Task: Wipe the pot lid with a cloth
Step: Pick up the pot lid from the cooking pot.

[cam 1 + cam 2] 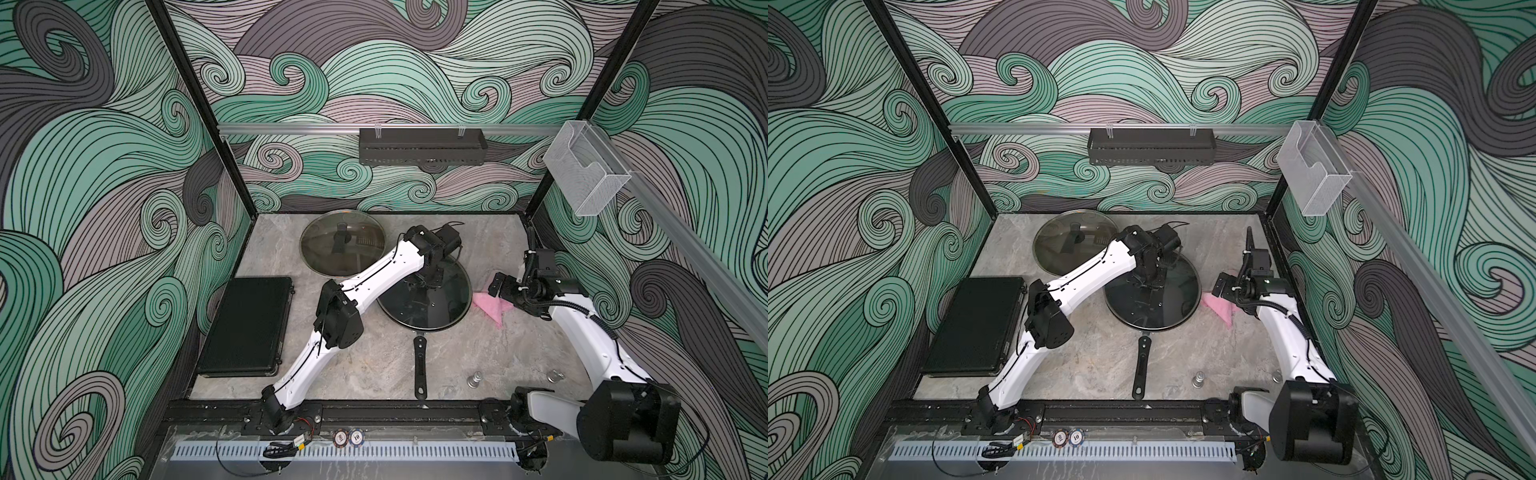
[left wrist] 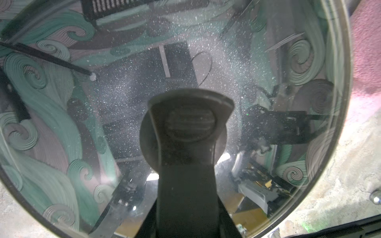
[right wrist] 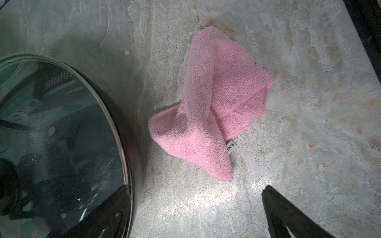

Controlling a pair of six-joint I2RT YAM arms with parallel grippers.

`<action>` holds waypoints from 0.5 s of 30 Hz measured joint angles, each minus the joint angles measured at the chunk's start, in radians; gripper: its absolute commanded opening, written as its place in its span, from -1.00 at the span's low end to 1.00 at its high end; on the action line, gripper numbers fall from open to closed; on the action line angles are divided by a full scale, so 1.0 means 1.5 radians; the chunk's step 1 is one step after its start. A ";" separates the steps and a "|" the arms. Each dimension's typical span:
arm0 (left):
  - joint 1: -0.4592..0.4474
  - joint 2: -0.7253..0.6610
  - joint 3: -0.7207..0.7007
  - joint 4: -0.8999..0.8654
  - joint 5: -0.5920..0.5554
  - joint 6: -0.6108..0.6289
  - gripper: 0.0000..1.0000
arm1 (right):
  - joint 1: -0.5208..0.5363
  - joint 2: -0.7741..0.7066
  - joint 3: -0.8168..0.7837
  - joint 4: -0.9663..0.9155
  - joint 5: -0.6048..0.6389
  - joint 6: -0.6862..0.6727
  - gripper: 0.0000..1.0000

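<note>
The pot lid (image 1: 440, 309), round glass with a metal rim, lies on a black frying pan (image 3: 128, 144) mid-table in both top views (image 1: 1163, 307). My left gripper (image 1: 430, 283) reaches down onto its centre. In the left wrist view the lid's black handle (image 2: 189, 123) runs back between the jaws of the left gripper (image 2: 186, 218), which is shut on it. The cloth (image 1: 492, 306), a crumpled pink towel, lies on the table just right of the pan (image 3: 216, 107). My right gripper (image 1: 498, 287) hovers open over the cloth; both fingers show, with nothing held.
A second glass lid (image 1: 343, 243) lies at the back left, partly under my left arm. A black case (image 1: 245, 328) sits on the left. The pan's handle (image 1: 420, 365) points at the front edge. Two small metal weights (image 1: 475, 379) (image 1: 555, 376) stand front right.
</note>
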 measured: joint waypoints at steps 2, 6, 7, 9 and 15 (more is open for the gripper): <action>0.003 -0.008 0.000 0.016 0.004 0.004 -1.00 | -0.002 0.000 -0.003 0.006 0.001 0.000 0.98; 0.016 -0.039 0.000 0.052 0.013 0.007 -1.00 | -0.011 0.007 -0.003 0.017 0.000 0.001 0.96; 0.019 -0.051 0.000 0.057 0.012 0.009 -1.00 | -0.017 0.012 -0.003 0.021 -0.003 0.001 0.94; 0.026 -0.073 0.000 0.063 0.009 0.013 -1.00 | -0.031 0.026 -0.003 0.028 -0.005 0.002 0.92; 0.059 -0.188 -0.060 0.127 0.040 0.042 -1.00 | -0.055 0.082 -0.003 0.070 -0.021 -0.001 0.81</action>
